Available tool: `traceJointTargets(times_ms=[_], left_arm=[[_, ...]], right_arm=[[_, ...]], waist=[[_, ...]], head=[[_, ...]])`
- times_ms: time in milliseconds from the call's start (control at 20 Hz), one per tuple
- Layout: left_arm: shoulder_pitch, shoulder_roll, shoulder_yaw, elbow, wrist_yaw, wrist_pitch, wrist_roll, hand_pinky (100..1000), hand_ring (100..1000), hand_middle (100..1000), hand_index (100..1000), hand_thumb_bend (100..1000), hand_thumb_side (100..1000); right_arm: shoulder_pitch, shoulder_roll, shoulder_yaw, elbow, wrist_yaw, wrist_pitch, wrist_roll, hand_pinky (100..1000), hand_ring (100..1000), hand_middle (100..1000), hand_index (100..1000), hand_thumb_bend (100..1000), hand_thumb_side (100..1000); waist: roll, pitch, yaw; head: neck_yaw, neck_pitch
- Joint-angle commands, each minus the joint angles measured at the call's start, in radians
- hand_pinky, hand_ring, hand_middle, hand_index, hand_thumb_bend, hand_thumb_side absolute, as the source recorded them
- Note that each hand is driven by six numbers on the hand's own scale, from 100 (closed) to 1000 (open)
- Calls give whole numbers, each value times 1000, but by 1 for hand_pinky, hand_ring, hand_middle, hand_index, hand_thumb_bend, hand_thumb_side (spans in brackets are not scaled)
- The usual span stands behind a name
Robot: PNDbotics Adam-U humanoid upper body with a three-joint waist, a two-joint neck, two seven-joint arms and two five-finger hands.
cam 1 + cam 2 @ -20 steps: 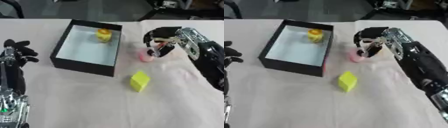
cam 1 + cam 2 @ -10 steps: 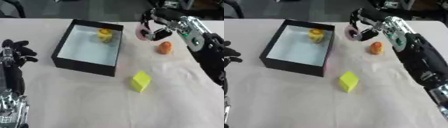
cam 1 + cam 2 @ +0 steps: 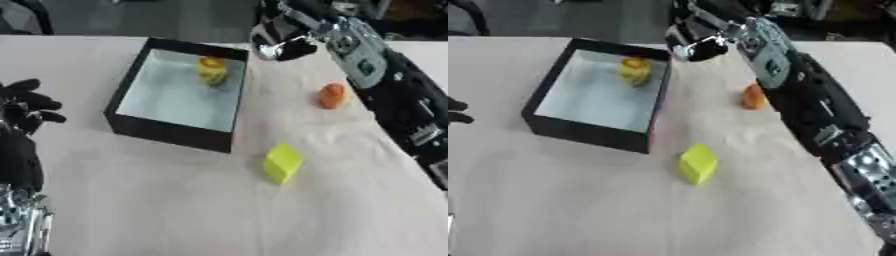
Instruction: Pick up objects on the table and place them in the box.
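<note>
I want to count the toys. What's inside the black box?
One yellow toy sits near the box's far wall. The rest of its floor shows bare; nothing looks hidden.

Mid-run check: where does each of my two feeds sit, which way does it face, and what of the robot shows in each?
Left eye view: in the head, looking down at the table; left hand open at the left edge, right hand curled on a pale object beyond the black box.
Right eye view: beside it, same downward aim, set slightly rightward; the left hand barely shows, and more of the right arm is visible.
Shared: box, yellow object inside it, yellow block, orange object.
</note>
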Motion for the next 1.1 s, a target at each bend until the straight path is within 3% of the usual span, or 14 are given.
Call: traceJointTargets(times_ms=[50,250,350,400,450,500,550,600,700,1100], left_arm=[[-19,-2,6,-19,10,-18,12,309,500,457,657,100,957],[-19,-2,11,-18,0,-20,14,276,497,457,658,100,960],[-19,-2,12,-17,-3,-19,15,249,497,457,658,100,961],[-19,-2,12,-17,-4,-19,17,222,499,458,658,100,962],[-19,-1,13,-18,-4,-19,18,206,499,458,658,100,962],[-19,-1,13,-18,-4,-19,20,195,500,459,658,100,962],[-19,-1,14,-18,-4,-20,22,191,501,459,659,100,962],[-19,-1,14,-18,-3,-20,23,192,501,459,659,100,962],[-18,-2,13,-19,-2,-22,23,186,501,460,659,100,961],[-18,-2,14,-20,2,-26,23,187,502,461,660,100,962]], right_arm=[[-23,2,2,20,-54,-40,51,788,851,594,276,100,209],[-20,8,-2,42,-109,-68,111,790,861,608,347,100,209],[-21,7,2,35,-125,-88,139,800,874,645,584,100,206],[-23,5,3,26,-126,-98,152,806,881,685,763,100,385],[-24,1,4,14,-120,-109,160,809,883,703,818,100,481],[-25,-2,2,2,-110,-116,160,812,884,726,877,100,673],[-25,-4,0,-6,-101,-118,154,813,886,737,905,100,773],[-24,-5,-1,-13,-95,-116,144,814,887,747,929,100,812],[-23,-6,1,-23,-97,-111,120,814,889,763,959,100,841],[-20,-13,11,-54,-86,-104,93,824,901,812,1000,100,802]], waist=[[7,3,2],[6,5,3],[6,5,2],[6,5,2],[6,6,3],[5,6,3],[5,6,3],[5,6,2],[4,5,3],[3,4,3]], head=[[-7,-2],[-7,-2],[-6,-2],[-6,-2],[-6,-2],[-6,-2],[-6,-2],[-6,-2],[-6,-2],[-5,-2]])
